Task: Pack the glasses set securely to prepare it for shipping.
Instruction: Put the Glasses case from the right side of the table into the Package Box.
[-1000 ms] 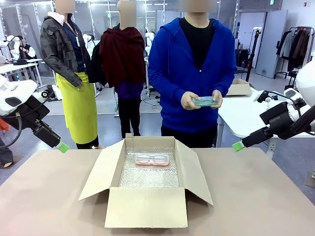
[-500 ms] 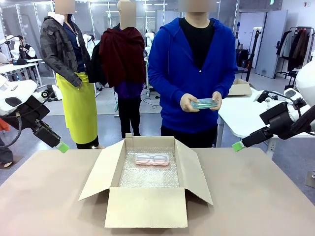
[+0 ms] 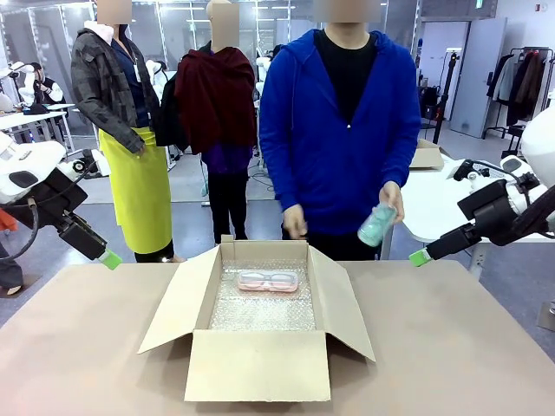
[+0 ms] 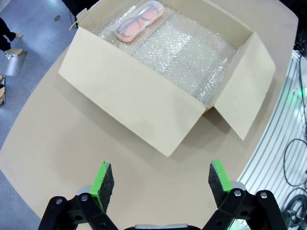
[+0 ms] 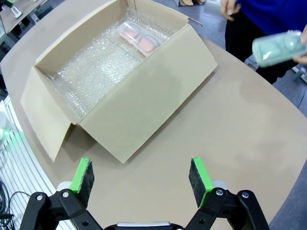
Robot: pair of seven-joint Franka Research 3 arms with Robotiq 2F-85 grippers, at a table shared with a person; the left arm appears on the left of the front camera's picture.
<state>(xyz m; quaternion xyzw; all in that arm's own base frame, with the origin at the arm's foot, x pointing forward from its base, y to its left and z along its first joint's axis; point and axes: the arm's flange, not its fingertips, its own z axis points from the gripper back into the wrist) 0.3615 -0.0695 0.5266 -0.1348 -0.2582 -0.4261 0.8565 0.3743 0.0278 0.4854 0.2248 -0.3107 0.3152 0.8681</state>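
Observation:
The pale pink glasses case (image 3: 269,280) lies on bubble wrap at the far end of the open cardboard box (image 3: 260,368); it is also in the left wrist view (image 4: 139,20) and the right wrist view (image 5: 140,37). A person in a blue hoodie holds the mint green case (image 3: 377,225) in one hand beyond the table's far edge, right of the box (image 5: 279,46). My left gripper (image 4: 157,178) is open above the table left of the box. My right gripper (image 5: 142,178) is open on the box's right side. Both hold nothing.
The box's flaps (image 3: 342,299) are spread outward on the tan table (image 3: 468,347). Bubble wrap (image 4: 184,52) lines the box floor. Two dressed mannequins stand behind the far left of the table. A white table (image 3: 434,204) stands at the back right.
The person let go of the mint green case with one hand and lowered it in the other toward the table's right side. Both arms stayed still.

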